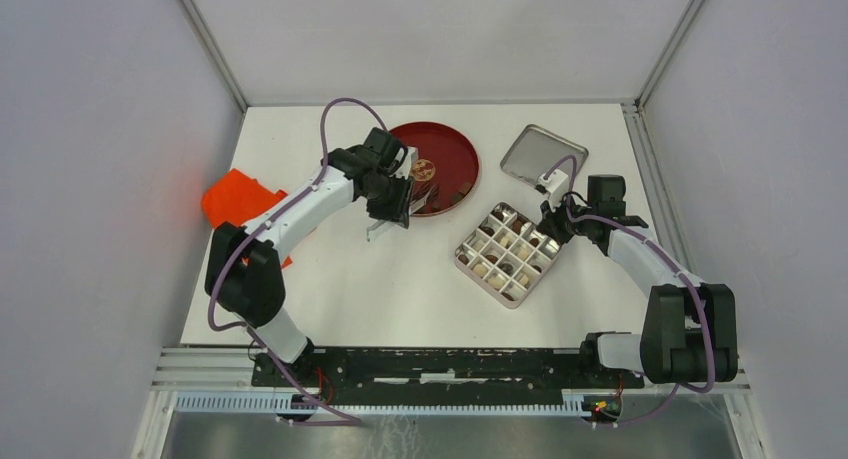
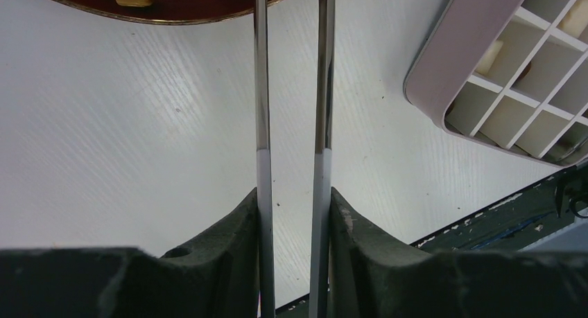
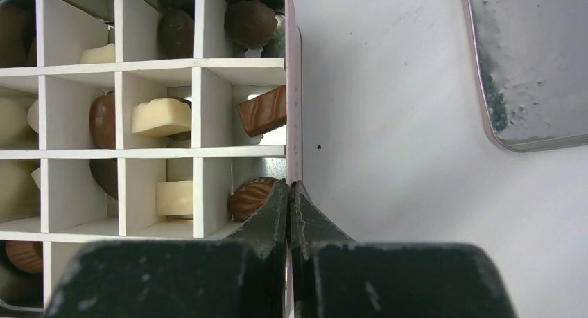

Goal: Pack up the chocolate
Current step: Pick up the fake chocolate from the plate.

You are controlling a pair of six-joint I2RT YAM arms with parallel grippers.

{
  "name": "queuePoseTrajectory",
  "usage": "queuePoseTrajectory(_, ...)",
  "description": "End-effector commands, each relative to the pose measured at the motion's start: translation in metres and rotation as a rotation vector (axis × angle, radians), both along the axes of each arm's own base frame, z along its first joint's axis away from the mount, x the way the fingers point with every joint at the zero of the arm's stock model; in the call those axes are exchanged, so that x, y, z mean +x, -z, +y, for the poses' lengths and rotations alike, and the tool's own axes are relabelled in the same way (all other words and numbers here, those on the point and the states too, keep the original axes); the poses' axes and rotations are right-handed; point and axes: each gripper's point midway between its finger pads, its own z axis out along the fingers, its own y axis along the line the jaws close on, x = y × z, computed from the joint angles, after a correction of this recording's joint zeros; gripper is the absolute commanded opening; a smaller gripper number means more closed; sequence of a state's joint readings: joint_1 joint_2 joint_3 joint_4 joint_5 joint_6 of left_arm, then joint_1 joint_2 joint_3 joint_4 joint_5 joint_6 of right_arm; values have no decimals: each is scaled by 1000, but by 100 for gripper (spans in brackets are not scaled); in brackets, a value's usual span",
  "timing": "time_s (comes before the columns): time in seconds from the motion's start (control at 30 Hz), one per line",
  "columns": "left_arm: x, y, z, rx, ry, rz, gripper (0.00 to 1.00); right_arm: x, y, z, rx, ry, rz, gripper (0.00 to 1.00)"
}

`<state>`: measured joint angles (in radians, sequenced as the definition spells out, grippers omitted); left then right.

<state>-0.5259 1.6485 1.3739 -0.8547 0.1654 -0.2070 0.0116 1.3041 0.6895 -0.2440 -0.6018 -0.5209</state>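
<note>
left gripper (image 2: 292,214): narrow, its two fingers clamped on the metal tweezers (image 2: 262,89)
tweezers: reach straight ahead from between the fingers, the two arms apart with a gap between them; their tips run out of the wrist view over the plate
red plate (image 1: 455,154): just ahead of the left gripper, with a few pieces of chocolate (image 1: 424,167) on it
right gripper (image 3: 290,193): fingers pressed together, tips right at the box's near wall; cannot tell whether the wall is pinched between them
box (image 3: 293,89): ahead and to the left of the right gripper, split by white dividers into cells
chocolate in box (image 3: 262,110): dark, lighter brown and cream pieces lie in many cells, closest ones just beyond the right fingertips
lid (image 3: 527,62): ahead and to the right of the right gripper, flat on the table (image 2: 139,124), apart from the box
orange cloth (image 1: 235,199): off to the left of the left gripper, beside that arm
</note>
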Motion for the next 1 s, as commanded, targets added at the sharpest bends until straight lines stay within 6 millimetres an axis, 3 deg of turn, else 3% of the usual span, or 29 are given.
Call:
queuePoseTrajectory(0.0,8,-9,-10,-33,64,-37,41,12,-23,5,31,-19,-84,0)
queuePoseTrajectory(0.43,4,-5,-21,-25,89,-32,42,12,-22,5,31,-19,-81,0)
queuePoseTrajectory(0.97,6,6,-13,60,77,-23,41,12,-24,5,32,-21,-85,0)
